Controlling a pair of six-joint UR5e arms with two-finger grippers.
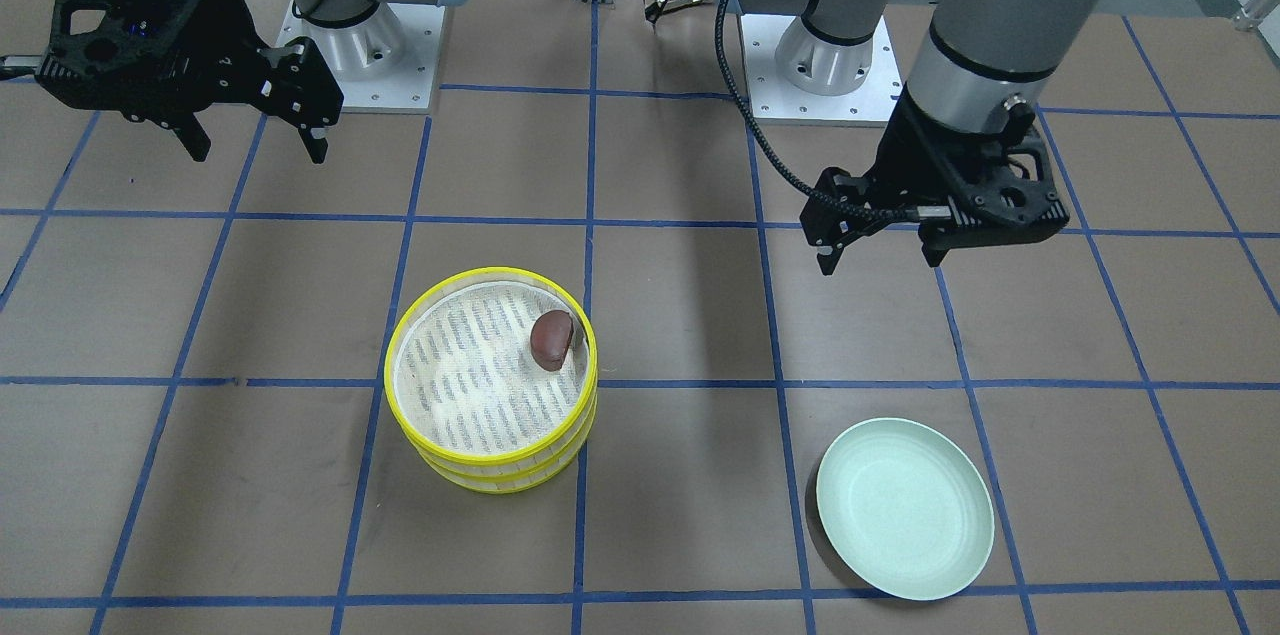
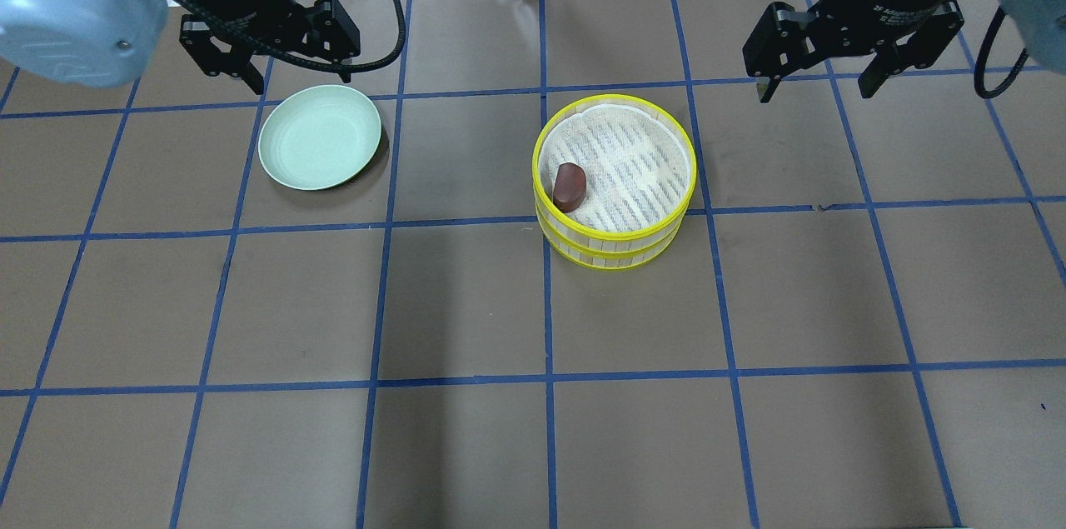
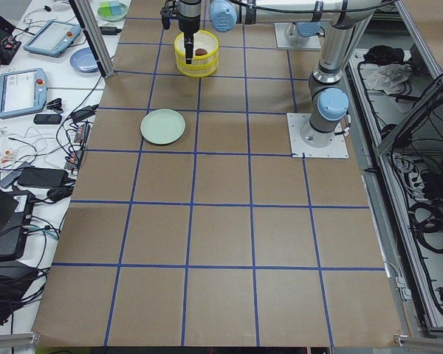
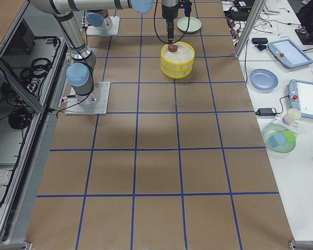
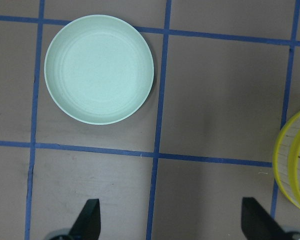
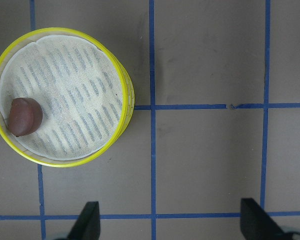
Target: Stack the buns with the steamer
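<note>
Both arms reached forward with wrists turned down. The left claw [image 2: 298, 77] hung with its two fingers spread wide, pointing straight down. The right claw [image 2: 813, 89], well apart from it, hung in the same pose, fingers equally wide.

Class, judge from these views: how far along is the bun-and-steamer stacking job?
Done: two yellow-rimmed round steamer trays sit stacked, a dark reddish-brown bun on the top tray's cloth, and the pale green plate is bare. In hand: nothing; left gripper and right gripper hang open, clear. Left: perhaps nothing, though no second bun shows.
</note>
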